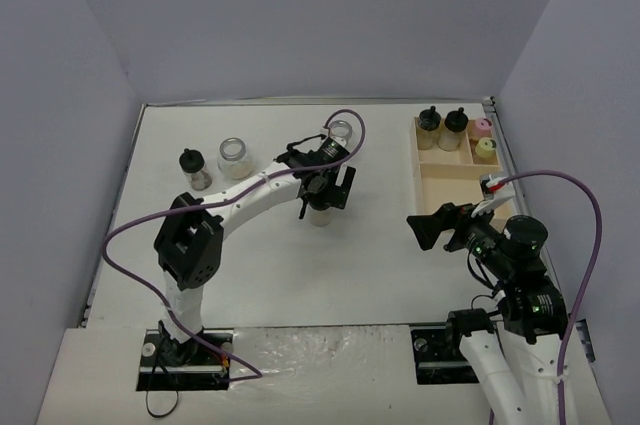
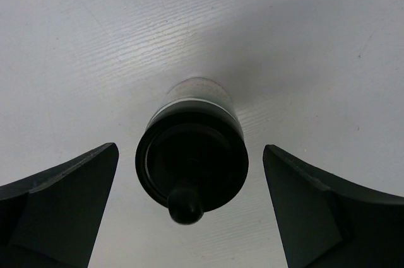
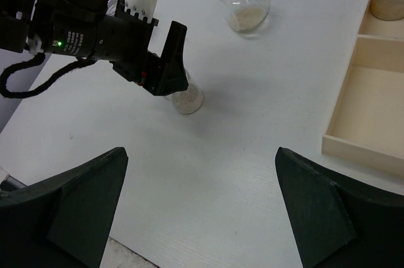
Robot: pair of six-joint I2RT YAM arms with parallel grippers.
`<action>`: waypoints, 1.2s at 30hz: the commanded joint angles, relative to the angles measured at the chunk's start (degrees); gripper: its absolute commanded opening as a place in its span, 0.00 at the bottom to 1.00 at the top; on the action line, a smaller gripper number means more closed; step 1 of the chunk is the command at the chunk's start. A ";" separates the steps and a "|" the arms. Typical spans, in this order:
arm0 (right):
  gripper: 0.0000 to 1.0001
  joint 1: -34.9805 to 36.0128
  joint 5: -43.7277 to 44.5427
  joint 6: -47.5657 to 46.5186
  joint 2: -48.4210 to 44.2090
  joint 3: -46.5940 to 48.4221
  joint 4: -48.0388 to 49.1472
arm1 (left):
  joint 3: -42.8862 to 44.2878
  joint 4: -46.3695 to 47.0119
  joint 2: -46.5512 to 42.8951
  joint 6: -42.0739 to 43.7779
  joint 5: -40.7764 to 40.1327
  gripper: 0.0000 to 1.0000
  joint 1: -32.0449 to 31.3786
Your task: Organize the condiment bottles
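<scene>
One black-capped jar (image 3: 187, 99) was noted standing free between spread jaws of the left gripper (image 2: 189, 149); pickup by the right gripper (image 3: 202, 152), likewise spread, was judged next, toward the wooden tray (image 1: 447, 188).

White table carrying four loose jars and a tray.
The table (image 1: 390, 275) is matt white with a faint grain. In the upper left of the top view the left black-capped jar (image 1: 191, 167) stands just beside the left silver-rimmed jar (image 1: 235, 157). At the upper middle stands the upper silver-rimmed jar (image 1: 340, 131). Below it and apart, the middle black-capped jar (image 1: 320, 216) stands upright on bare table. The pale wooden tray (image 1: 447, 193) lies along the right edge.
</scene>
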 commanded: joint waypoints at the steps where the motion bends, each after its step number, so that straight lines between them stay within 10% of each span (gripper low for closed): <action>1: 1.00 0.31 -4.61 -1.35 4.29 2.89 3.21 | 2.39 0.51 -8.55 -0.41 -2.06 0.97 0.21; 12: 1.00 0.59 -7.56 -3.94 20.20 10.39 8.17 | -1.63 0.40 -29.05 0.36 -5.47 0.97 1.23; 25: 1.00 32.92 17.33 -9.77 46.51 12.99 25.15 | -26.08 -0.02 -56.30 5.97 -6.35 0.97 22.18; 36: 1.00 36.32 22.57 -20.09 60.73 13.43 34.53 | -40.48 3.83 -71.32 9.62 -12.89 0.97 27.79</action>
